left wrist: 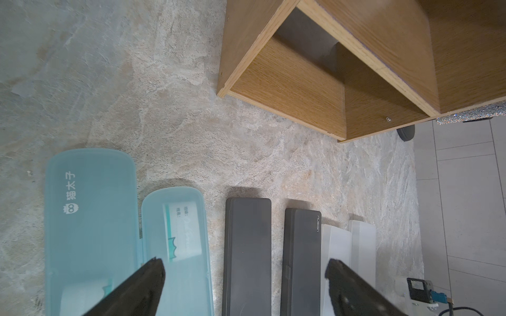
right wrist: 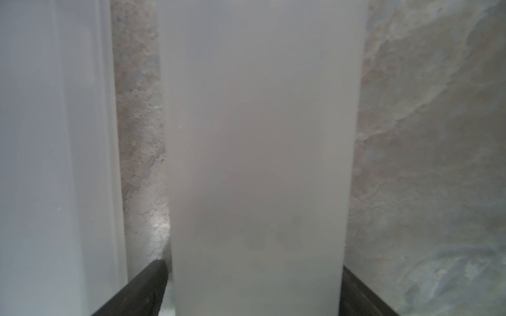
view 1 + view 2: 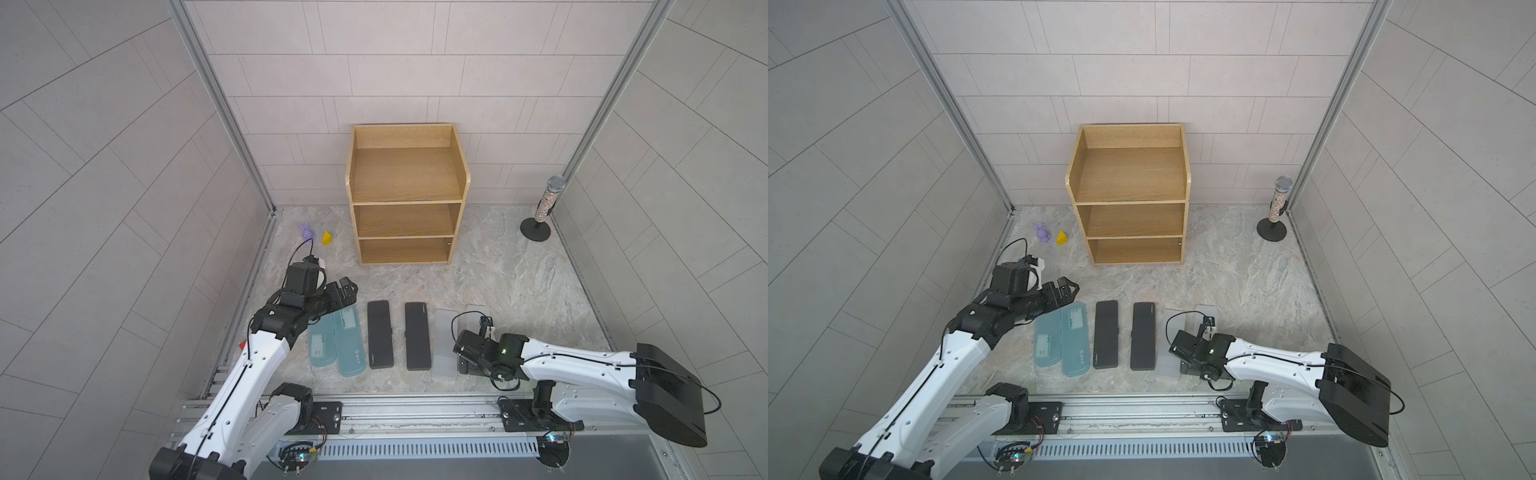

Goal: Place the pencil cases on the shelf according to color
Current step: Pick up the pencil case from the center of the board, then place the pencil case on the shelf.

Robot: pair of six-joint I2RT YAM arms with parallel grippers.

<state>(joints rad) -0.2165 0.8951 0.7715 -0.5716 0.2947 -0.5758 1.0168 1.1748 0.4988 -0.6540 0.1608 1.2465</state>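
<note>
Our right hand (image 2: 253,270) straddles a frosted white pencil case (image 2: 260,136), with a dark finger at each long edge. We cannot tell whether it is clenched. The case lies flat on the marbled surface (image 3: 519,291), just beside its white twin (image 2: 54,136). Our left hand (image 1: 245,264) hovers released on an outstretched arm, fingers splayed, over the teal cases (image 1: 90,232) and matte black cases (image 1: 247,246). The oak shelf (image 3: 407,202) stands beyond the row.
</note>
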